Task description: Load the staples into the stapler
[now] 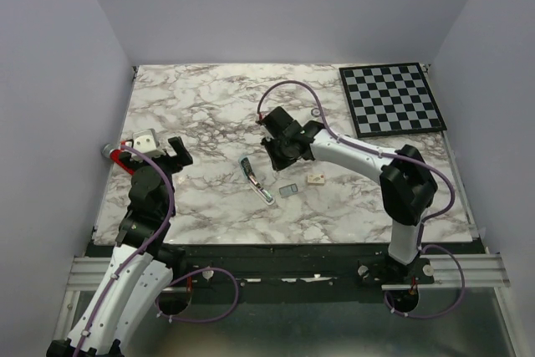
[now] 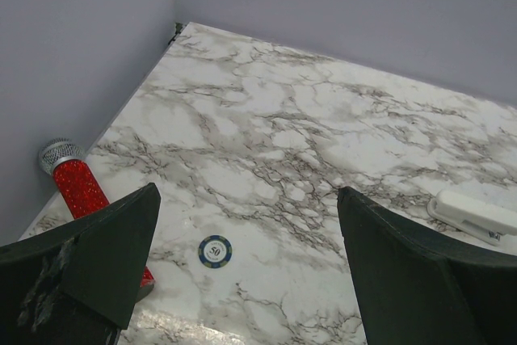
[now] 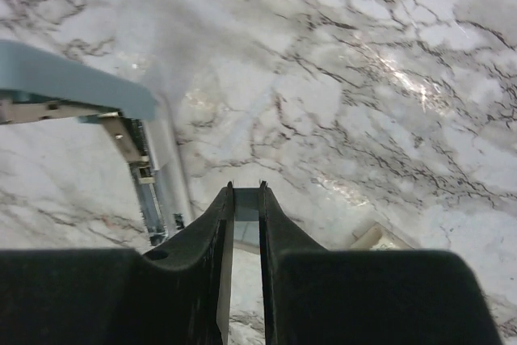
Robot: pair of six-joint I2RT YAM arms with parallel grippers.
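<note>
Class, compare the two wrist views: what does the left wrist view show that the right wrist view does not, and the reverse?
Only the left wrist view: a red microphone, a chip and a white block. Only the right wrist view: the open stapler and a corner of a small box. Both: the marble table and the camera's own dark fingers.

Marble-look table (image 1: 209, 114) gleamed glossy and smooth; stapler (image 1: 257, 180) flashed shiny bare metal, staples (image 1: 288, 191) duller grey metal, mic (image 2: 79, 187) rough red glitter.
</note>
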